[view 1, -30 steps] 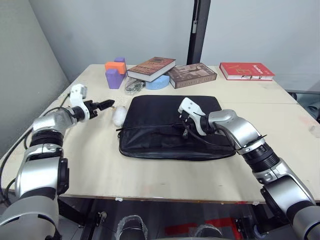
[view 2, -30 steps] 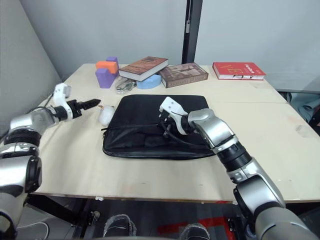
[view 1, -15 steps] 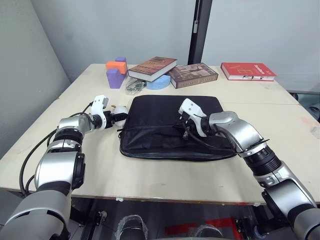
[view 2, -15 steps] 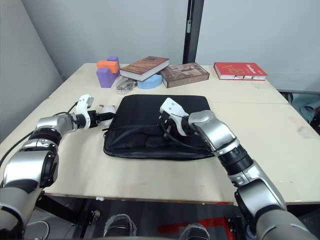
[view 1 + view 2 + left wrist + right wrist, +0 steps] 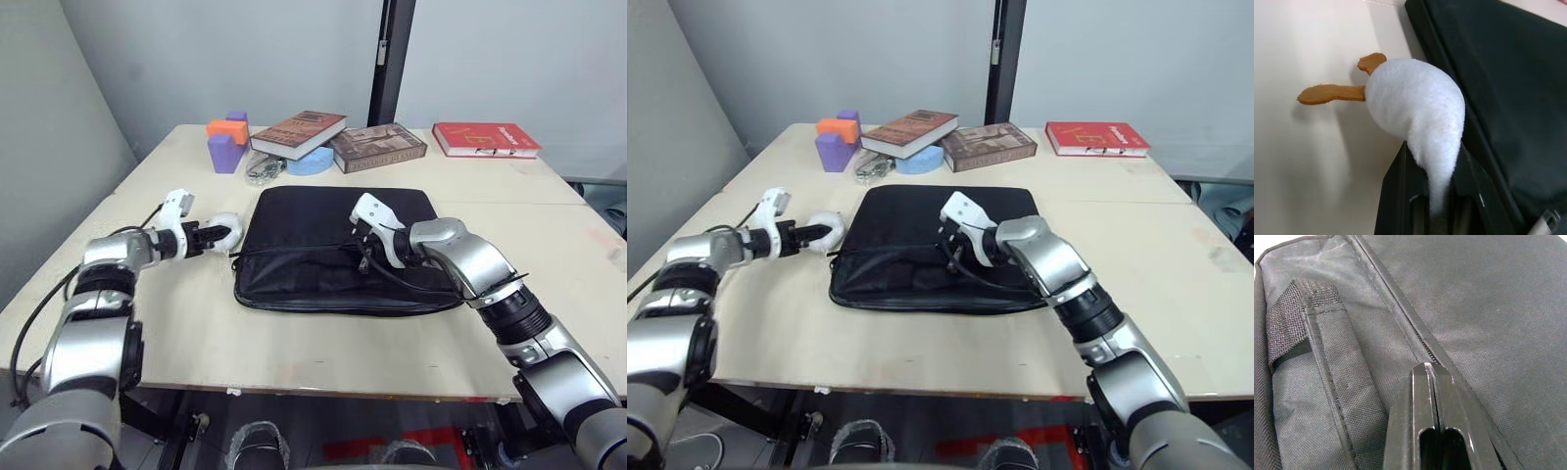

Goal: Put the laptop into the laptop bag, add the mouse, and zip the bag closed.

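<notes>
Two hands are working at the laptop bag [image 5: 338, 247], which is lying flat on the table [image 5: 323, 338] with its handles toward the robot. The right hand [image 5: 364, 257] is resting on the bag's top near the zipper line, its two fingers pressed together with nothing visibly between them. The left hand [image 5: 217, 237] is sitting just beside the bag's left edge, its fingers closing on the white plush duck [image 5: 1415, 110], whose orange feet are sticking out over the table. That is a toy, not the mouse. No laptop is lying out on the table, and whether one is already inside the bag cannot be told. Judging from the zipper under the right hand, the closing is either under way or about to begin; how much of it is shut cannot be told. Books [image 5: 298, 133], coloured blocks [image 5: 225, 142] and a red book [image 5: 485, 139] are sitting well behind the bag.
</notes>
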Robot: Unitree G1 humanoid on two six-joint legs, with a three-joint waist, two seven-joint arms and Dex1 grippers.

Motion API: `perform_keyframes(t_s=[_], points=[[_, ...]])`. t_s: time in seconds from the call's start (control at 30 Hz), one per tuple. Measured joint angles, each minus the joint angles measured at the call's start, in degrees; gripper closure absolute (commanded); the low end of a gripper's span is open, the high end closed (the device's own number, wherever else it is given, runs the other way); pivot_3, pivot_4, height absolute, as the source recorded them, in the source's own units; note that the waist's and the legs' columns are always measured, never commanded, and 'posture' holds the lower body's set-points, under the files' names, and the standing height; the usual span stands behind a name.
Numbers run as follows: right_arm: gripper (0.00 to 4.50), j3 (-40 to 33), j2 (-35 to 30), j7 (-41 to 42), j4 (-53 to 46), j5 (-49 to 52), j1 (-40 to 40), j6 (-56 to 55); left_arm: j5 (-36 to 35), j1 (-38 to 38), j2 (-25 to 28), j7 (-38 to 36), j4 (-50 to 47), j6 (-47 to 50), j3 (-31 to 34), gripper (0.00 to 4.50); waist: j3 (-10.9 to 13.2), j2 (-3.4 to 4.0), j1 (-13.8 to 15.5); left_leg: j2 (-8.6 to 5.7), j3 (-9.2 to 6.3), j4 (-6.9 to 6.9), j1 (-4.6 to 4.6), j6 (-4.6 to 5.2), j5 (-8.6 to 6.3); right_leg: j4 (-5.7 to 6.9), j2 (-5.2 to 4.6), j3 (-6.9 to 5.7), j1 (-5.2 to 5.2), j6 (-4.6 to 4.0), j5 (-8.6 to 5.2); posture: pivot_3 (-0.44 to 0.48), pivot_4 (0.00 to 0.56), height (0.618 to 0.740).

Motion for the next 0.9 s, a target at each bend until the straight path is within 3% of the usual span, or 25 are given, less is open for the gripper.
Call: perform_keyframes(t_s=[0.07, 0.27, 0.63, 0.9], points=[[4.5, -0.02, -0.16, 0.11, 0.05, -0.01, 0.06, -0.03, -3.78, 6.21, 2.34, -2.18, -10.99, 5.16, 1.65, 4.45, 0.0, 0.01, 0.03, 0.0, 0.0, -0.08, 0.01, 0.0, 0.0, -0.04, 0.0, -0.03, -0.01, -0.01, -0.01, 0.0, 0.15, 0.725], [4.5, 0.28, 0.25, 0.23, 0.89, -0.04, -0.28, -0.68, -8.64, 17.9, 7.33, -3.82, -29.57, 11.45, 3.66, 4.45, -0.01, 0.0, -0.23, 0.0, 0.04, -0.37, 0.1, -0.01, -0.01, -0.1, 0.0, -0.03, -0.03, -0.01, -0.01, 0.0, 0.15, 0.725], [4.5, 1.43, 1.1, 1.77, 3.53, -0.3, -2.14, -1.88, -10.36, 33.43, 12.0, -4.65, -39.9, 11.37, 4.63, 4.45, -0.04, -0.03, -0.75, 0.0, 0.1, -0.65, 0.11, -0.03, -0.02, -0.22, 0.08, 0.03, -0.19, 0.0, -0.02, 0.0, 0.15, 0.725], [4.5, 2.1, 2.29, 2.19, 4.65, -0.38, -2.93, -2.0, -12.21, 37.36, 12.66, -4.93, -43.73, 11.51, 4.55, 4.45, -0.05, -0.04, -1.31, 0.03, 0.1, -0.74, 0.14, -0.05, -0.02, -0.25, 0.18, 0.11, -0.25, 0.0, -0.02, 0.0, 0.15, 0.725]])
